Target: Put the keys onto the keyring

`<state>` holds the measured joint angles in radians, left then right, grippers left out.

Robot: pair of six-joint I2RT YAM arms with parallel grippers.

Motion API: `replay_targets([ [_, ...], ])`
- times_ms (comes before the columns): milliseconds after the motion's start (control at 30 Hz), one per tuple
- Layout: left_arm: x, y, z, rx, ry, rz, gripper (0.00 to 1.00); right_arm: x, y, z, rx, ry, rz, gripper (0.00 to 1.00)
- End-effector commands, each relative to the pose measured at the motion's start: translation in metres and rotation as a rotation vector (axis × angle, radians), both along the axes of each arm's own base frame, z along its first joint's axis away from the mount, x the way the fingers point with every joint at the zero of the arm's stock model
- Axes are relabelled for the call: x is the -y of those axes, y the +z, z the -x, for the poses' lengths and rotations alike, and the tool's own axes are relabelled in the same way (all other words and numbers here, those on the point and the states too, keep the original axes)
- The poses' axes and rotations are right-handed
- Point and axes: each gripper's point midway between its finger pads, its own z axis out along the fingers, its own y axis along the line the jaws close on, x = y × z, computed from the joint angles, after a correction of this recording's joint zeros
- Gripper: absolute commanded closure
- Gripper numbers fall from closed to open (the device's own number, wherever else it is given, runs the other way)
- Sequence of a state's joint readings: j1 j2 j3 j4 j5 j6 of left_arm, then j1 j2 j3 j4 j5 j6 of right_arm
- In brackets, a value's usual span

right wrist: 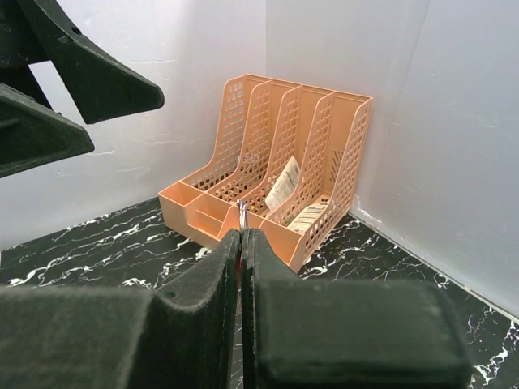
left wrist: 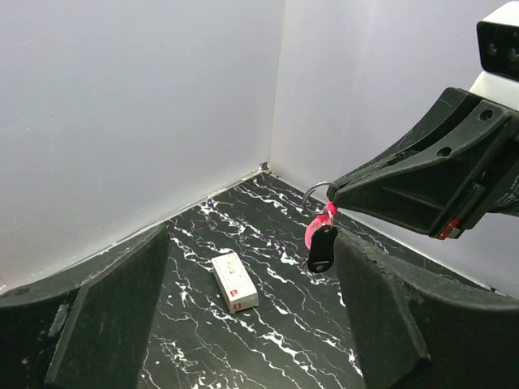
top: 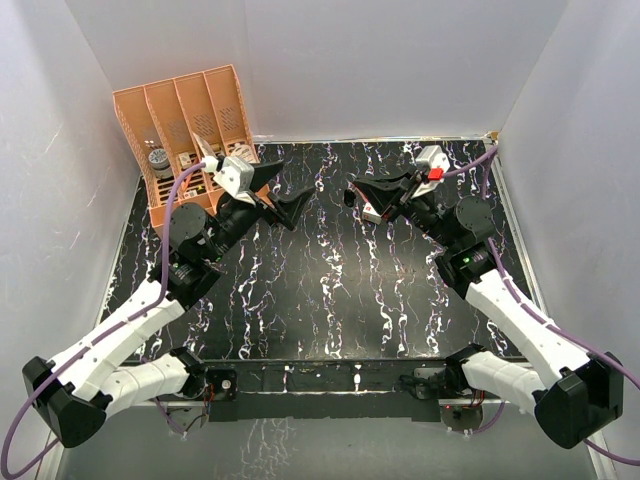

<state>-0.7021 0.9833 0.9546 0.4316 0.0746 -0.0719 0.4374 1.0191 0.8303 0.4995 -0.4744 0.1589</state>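
The magenta keyring (left wrist: pixel 323 220) is held in the air by its metal ring, which is pinched in the clenched jaws of the right gripper (left wrist: pixel 334 194); a black tag (left wrist: pixel 322 250) is hung beneath the strap. The left gripper (left wrist: pixel 253 241) is spread wide with nothing grasped, and beneath the right one a small white box (left wrist: pixel 235 282) is laid on the black marbled table (left wrist: pixel 276 340).

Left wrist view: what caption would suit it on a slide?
The shut right gripper dangles the pink-strapped keyring over a black marbled table where a small white box lies.
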Motion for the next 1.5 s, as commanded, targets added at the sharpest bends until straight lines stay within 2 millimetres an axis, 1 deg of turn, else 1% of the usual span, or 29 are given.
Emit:
replay_targets([
  [0, -0.006, 0.027, 0.003, 0.057, 0.009, 0.071, 0.19, 0.007, 0.027, 0.01, 0.087, -0.014, -0.032, 1.0],
  [367, -0.001, 0.027, 0.0, 0.043, -0.005, 0.085, 0.19, 0.009, 0.029, 0.012, 0.092, -0.019, -0.034, 1.0],
  [467, 0.001, 0.023, -0.002, 0.036, -0.004, 0.077, 0.19, 0.009, 0.03, 0.012, 0.091, -0.02, -0.033, 1.0],
  [567, -0.001, 0.021, -0.003, 0.04, 0.005, 0.068, 0.19, 0.008, 0.03, 0.013, 0.094, -0.013, -0.035, 1.0],
  [633, -0.003, 0.021, 0.0, 0.045, 0.008, 0.066, 0.19, 0.007, 0.03, 0.015, 0.093, 0.001, -0.041, 1.0],
  [667, -0.004, 0.022, 0.001, 0.049, 0.007, 0.064, 0.21, 0.007, 0.03, 0.016, 0.092, 0.008, -0.047, 1.0],
  [767, -0.006, 0.028, 0.008, 0.067, -0.012, 0.075, 0.23, 0.005, 0.031, 0.016, 0.091, 0.017, -0.06, 1.0],
  [867, -0.002, 0.03, 0.014, 0.081, -0.048, 0.07, 0.23, 0.005, 0.033, 0.02, 0.097, 0.032, -0.068, 1.0],
  [967, 0.005, 0.028, 0.014, 0.082, -0.078, 0.055, 0.24, 0.004, 0.034, 0.023, 0.102, 0.048, -0.077, 1.0],
  [1100, 0.018, 0.019, 0.01, 0.069, -0.121, 0.026, 0.25, 0.004, 0.036, 0.026, 0.111, 0.056, -0.077, 1.0],
  [1167, 0.021, 0.014, 0.007, 0.064, -0.128, 0.019, 0.25, 0.004, 0.037, 0.028, 0.116, 0.063, -0.078, 1.0],
  [1333, 0.024, 0.011, 0.004, 0.087, -0.149, 0.031, 0.25, 0.003, 0.039, 0.035, 0.127, 0.088, -0.076, 1.0],
  [1467, 0.029, 0.013, 0.004, 0.107, -0.192, 0.036, 0.25, 0.001, 0.039, 0.037, 0.123, 0.1, -0.075, 1.0],
])
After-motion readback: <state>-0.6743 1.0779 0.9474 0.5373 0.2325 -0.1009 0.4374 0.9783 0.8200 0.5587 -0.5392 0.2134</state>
